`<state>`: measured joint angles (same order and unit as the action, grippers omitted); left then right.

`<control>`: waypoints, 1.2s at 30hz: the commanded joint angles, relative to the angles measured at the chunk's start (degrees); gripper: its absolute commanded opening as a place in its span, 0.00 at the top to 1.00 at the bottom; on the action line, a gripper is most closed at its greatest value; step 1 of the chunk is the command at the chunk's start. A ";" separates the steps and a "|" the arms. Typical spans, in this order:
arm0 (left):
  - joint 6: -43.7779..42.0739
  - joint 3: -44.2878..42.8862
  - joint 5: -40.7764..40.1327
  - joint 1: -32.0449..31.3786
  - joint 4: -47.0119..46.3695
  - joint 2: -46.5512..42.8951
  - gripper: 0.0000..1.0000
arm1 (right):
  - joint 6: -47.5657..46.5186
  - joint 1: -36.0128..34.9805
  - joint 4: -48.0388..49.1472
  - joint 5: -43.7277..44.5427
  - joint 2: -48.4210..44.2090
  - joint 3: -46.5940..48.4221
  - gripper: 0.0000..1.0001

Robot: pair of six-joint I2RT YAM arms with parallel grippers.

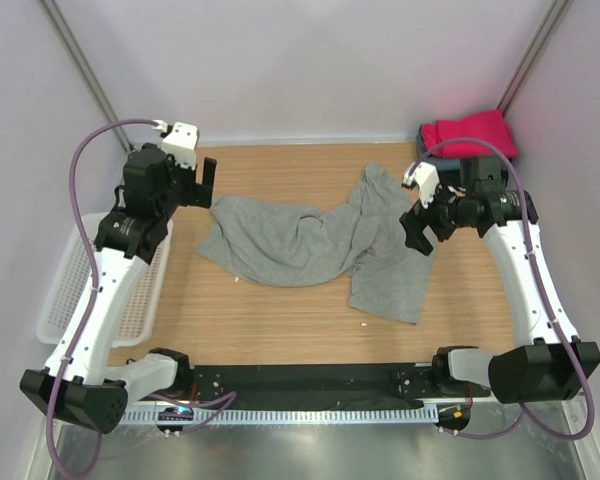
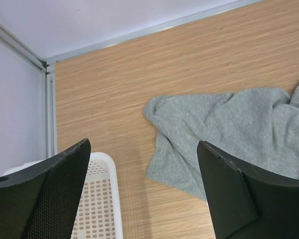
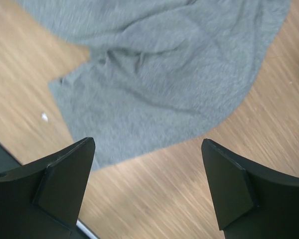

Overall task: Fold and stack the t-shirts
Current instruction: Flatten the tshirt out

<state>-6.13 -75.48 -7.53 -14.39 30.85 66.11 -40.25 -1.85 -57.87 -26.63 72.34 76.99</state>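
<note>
A large heather-grey t-shirt lies crumpled and spread across the middle of the wooden table. Its left edge shows in the left wrist view, its right part in the right wrist view. A folded magenta-red t-shirt rests on a slate-blue one in the back right corner. My left gripper hangs open just left of the grey shirt, holding nothing. At the shirt's right edge, my right gripper is open over bare wood, also holding nothing.
A white plastic mesh basket stands on the table's left side, below the left gripper. Walls close in the back and both sides. A small white speck lies on the wood beside the shirt.
</note>
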 commanded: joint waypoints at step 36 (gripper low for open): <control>1.74 7.54 -2.22 -0.02 -1.93 2.18 0.13 | -32.35 0.09 20.34 7.74 -19.16 -50.01 0.27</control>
<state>-4.84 -68.40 -8.99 -14.39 32.27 69.36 -72.01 -1.80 -42.72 -18.06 52.93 26.98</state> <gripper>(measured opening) 0.870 0.735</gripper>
